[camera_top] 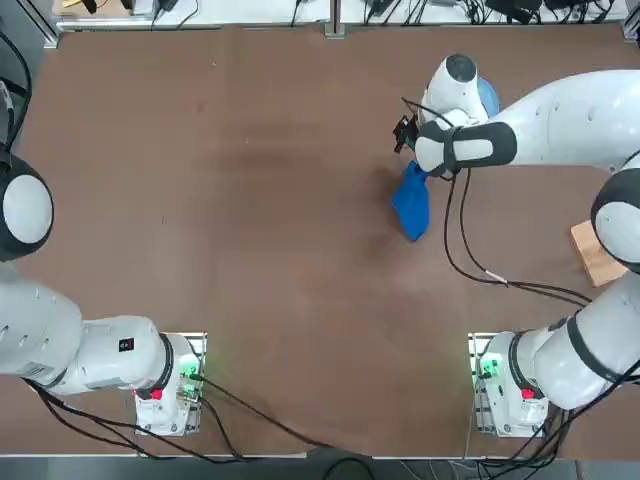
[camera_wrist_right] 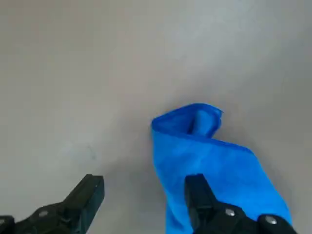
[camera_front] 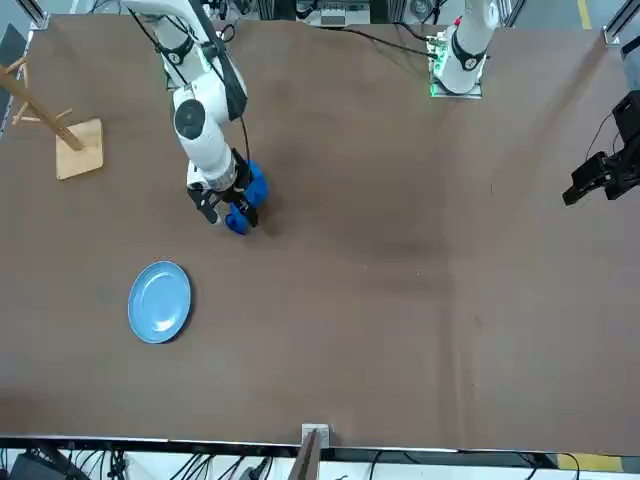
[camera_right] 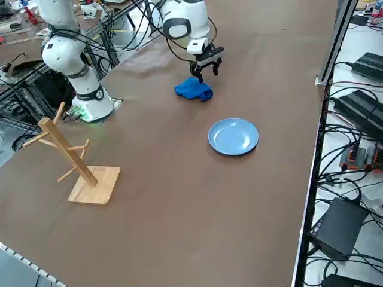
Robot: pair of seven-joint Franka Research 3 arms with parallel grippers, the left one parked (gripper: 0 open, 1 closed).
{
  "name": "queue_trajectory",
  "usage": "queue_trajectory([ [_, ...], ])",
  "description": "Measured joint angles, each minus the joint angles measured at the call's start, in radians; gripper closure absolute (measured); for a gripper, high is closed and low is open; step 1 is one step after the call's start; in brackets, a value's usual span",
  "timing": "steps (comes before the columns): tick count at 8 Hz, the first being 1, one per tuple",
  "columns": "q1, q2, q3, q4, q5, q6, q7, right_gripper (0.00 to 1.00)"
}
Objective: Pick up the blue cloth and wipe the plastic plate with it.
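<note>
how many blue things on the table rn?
2. The blue cloth lies crumpled under the open right gripper. The plastic plate sits apart, nearer the table's far edge. The top view hides most of the plate behind the arm.

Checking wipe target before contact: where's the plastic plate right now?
In the front view, the plastic plate lies flat on the table's left side, nearer that camera than the blue cloth and clear of it; the open right gripper hangs over the cloth.

Deep blue cloth, plain, no pattern. Pale sky-blue plate, plain too. Brown table. White arm, black gripper. Light wood rack.
</note>
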Motion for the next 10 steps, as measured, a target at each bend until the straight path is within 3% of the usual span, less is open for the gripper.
queue_trajectory([
  [10,0.049,0.057,-0.016,-0.012,-0.031,-0.062,0.125,0.00],
])
